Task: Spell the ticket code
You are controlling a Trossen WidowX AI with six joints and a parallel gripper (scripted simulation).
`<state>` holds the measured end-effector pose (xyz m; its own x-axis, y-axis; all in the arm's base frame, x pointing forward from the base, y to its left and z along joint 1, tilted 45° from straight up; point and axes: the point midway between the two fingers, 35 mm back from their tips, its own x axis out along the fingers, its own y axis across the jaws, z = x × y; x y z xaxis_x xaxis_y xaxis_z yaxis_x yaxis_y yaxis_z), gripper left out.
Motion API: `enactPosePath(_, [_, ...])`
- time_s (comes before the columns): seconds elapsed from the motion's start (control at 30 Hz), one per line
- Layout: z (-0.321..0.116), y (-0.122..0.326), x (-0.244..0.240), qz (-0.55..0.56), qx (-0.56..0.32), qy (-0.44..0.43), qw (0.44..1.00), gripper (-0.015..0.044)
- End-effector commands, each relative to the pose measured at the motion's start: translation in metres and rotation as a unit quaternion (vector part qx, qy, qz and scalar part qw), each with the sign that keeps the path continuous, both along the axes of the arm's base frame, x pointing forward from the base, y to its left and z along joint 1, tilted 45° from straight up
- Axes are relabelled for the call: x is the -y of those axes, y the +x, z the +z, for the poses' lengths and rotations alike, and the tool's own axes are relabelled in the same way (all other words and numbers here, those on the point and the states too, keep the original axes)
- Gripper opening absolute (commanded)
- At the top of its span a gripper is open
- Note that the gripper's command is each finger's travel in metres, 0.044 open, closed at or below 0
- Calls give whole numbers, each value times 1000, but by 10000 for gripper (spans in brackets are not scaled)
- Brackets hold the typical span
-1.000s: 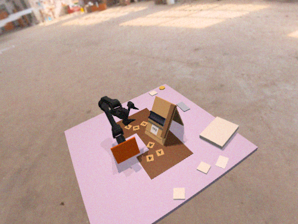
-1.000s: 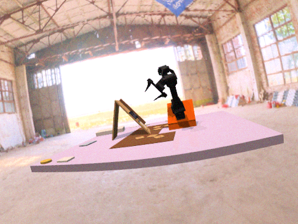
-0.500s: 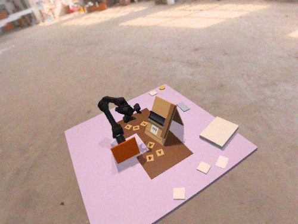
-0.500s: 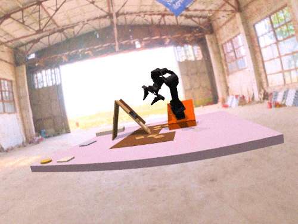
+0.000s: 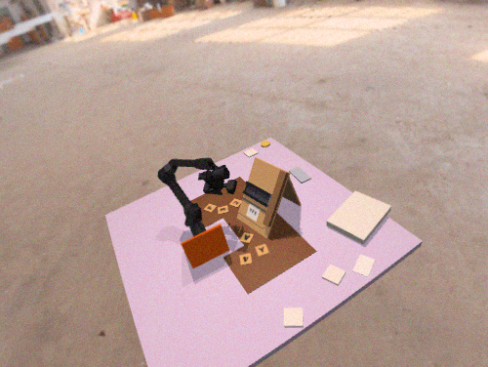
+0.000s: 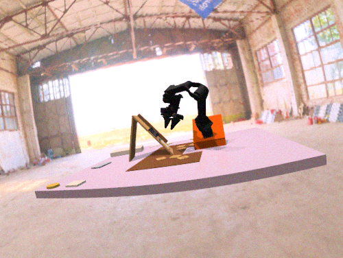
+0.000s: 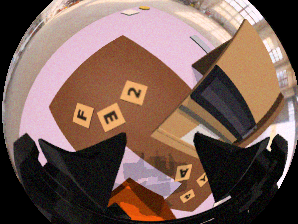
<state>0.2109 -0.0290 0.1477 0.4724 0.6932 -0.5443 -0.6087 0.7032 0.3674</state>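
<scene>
The ticket [image 5: 253, 211] on the leaning board [image 5: 267, 177] [image 7: 252, 65] reads YFE. The dark rail [image 5: 258, 193] [image 7: 225, 102] crosses the board; no tile shows in it. Tiles F [image 5: 210, 207] [image 7: 83, 115], E [image 5: 223, 209] [image 7: 111, 117] and 2 [image 5: 235, 202] [image 7: 134, 92] lie flat on one side of the mat. Tiles A [image 5: 246, 237] [image 7: 183, 172], Y [image 5: 262, 250] [image 7: 202, 179] and 4 [image 5: 245, 259] [image 7: 187, 195] lie on the other side. My gripper [image 5: 223, 189] [image 6: 169, 127] [image 7: 161, 137] is open and empty, above the mat beside the board, pointing down.
The brown mat [image 5: 288, 250] [image 7: 75, 92] lies under tiles and board. An orange panel [image 5: 205, 246] [image 6: 217, 128] stands at the arm's base. A thick cream slab [image 5: 360, 215], several pale squares, a grey plate [image 5: 300, 175] and a yellow disc [image 5: 265, 143] [image 6: 53, 185] lie around the counter [image 5: 161, 312].
</scene>
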Motion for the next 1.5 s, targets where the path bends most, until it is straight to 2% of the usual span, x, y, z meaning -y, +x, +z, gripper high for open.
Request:
enactPosePath(0.0, [-11, 0, -65, -64, -254, 69, 962, 340])
enactPosePath(0.57, [-12, -10, -139, -205, -499, 101, 836, 340])
enactPosePath(1.2, [-15, -7, -138, -210, -504, 102, 832, 340])
enactPosePath(1.47, [-37, -6, -160, -209, -504, 102, 832, 340])
